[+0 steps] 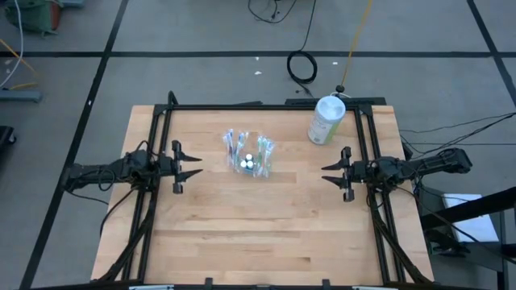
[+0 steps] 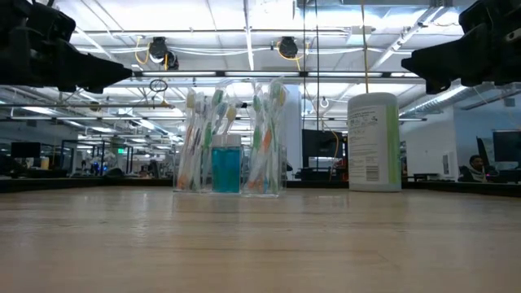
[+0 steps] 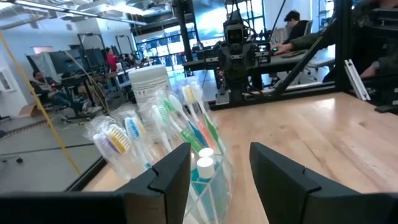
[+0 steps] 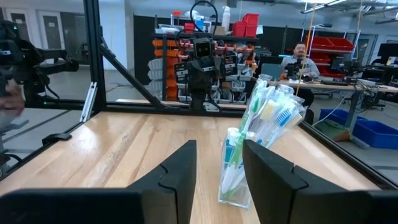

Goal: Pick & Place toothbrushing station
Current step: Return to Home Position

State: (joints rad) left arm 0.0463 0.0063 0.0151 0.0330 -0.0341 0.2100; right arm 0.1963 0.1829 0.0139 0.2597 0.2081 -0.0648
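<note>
The toothbrushing station (image 1: 251, 155) is a clear plastic holder full of wrapped toothbrushes with a blue-filled cup in its middle. It stands upright on its base on the wooden table (image 1: 266, 234), toward the far middle, and shows in the low view (image 2: 229, 146), the left wrist view (image 3: 180, 149) and the right wrist view (image 4: 258, 143). My left gripper (image 1: 193, 165) is open, level above the table, to the holder's left. My right gripper (image 1: 329, 173) is open, level, to the holder's right. Both are clear of it.
A tall white-and-green canister (image 1: 326, 120) stands at the table's far right, behind my right gripper; it also shows in the low view (image 2: 374, 142). Black frame rails (image 1: 266, 105) run along the table's far, left and right edges. People sit at desks beyond the table.
</note>
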